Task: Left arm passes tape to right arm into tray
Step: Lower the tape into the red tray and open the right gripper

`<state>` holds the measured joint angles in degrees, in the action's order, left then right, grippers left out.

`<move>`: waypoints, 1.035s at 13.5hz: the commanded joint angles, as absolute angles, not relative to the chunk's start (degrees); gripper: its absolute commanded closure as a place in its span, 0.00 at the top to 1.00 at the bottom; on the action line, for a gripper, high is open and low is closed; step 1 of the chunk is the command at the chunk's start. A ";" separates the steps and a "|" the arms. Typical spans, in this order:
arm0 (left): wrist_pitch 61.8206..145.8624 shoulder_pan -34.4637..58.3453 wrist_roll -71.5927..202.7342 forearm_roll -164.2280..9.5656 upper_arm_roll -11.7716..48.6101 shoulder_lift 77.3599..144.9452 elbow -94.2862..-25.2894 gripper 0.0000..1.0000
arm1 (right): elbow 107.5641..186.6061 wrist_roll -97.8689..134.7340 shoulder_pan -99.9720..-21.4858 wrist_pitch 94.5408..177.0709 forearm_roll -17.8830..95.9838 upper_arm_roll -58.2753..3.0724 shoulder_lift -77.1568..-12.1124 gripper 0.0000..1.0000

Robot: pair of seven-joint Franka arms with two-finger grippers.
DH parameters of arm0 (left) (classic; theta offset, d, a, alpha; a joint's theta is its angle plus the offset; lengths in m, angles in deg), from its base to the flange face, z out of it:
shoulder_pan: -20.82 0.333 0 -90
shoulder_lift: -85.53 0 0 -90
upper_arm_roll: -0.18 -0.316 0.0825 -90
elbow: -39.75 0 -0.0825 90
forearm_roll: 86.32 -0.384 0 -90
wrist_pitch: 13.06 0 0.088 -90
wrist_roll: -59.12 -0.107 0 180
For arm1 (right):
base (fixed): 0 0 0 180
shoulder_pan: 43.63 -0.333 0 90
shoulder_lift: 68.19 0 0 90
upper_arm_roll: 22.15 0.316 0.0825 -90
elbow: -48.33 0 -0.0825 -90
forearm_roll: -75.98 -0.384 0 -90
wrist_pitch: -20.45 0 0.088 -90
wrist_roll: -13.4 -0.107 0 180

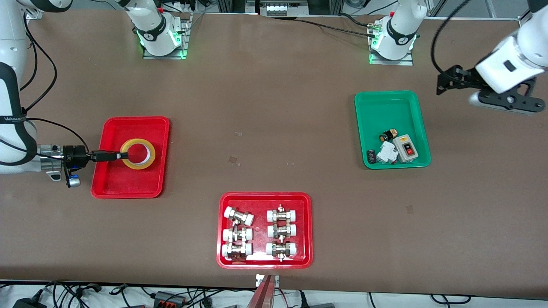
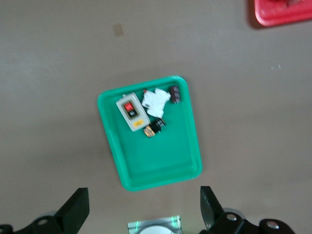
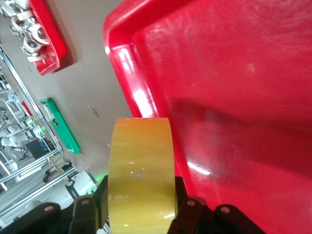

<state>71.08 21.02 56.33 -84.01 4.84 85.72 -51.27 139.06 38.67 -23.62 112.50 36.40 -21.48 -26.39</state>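
Observation:
The yellow tape [image 1: 138, 166] is held tilted in the air, hole upward, within the outline of the plain red tray [image 1: 128, 184] toward the right arm's end of the table. My right gripper [image 1: 114, 156] reaches in slanting downward from that end and is shut on the roll's edge. In the right wrist view the tape [image 3: 141, 165] fills the gap between the fingers [image 3: 187, 214], with the tray's floor [image 3: 234, 97] close under it. The roll does not touch the tray. My left gripper [image 1: 442, 83] hangs open and empty in the air beside the green tray, and its fingertips [image 2: 78, 202] stand wide apart.
A green tray [image 1: 376, 111] [image 2: 161, 161] holding a switch box and small parts sits toward the left arm's end. A red tray [image 1: 265, 262] of white-capped metal fittings lies near the front camera's edge of the table.

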 commanded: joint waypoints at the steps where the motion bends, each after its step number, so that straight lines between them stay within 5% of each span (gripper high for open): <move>1: 71.49 23.27 54.81 -84.30 5.01 86.59 -48.33 1.00 | 138.41 40.64 -21.92 111.41 37.05 -20.22 -25.82 0.44; 9: 72.46 23.54 55.34 -84.48 4.31 87.20 -47.70 1.00 | 138.06 40.73 -20.78 112.91 36.35 -20.22 -23.45 0.48; 10: 72.55 23.54 55.34 -84.39 4.31 87.20 -47.70 1.00 | 138.06 40.73 -20.78 112.91 36.35 -20.13 -23.54 0.53; 11: 72.63 23.45 55.34 -84.39 4.40 87.20 -47.53 1.00 | 138.06 40.73 -20.78 112.82 36.43 -20.22 -23.54 0.85; 12: 72.64 23.28 55.34 -84.39 4.75 87.29 -47.27 1.00 | 138.06 40.73 -20.69 112.74 36.61 -20.22 -23.54 1.00; 14: 72.64 22.84 55.34 -84.30 5.01 87.29 -47.18 1.00 | 138.15 40.82 -19.64 112.30 37.22 -20.22 -23.63 1.00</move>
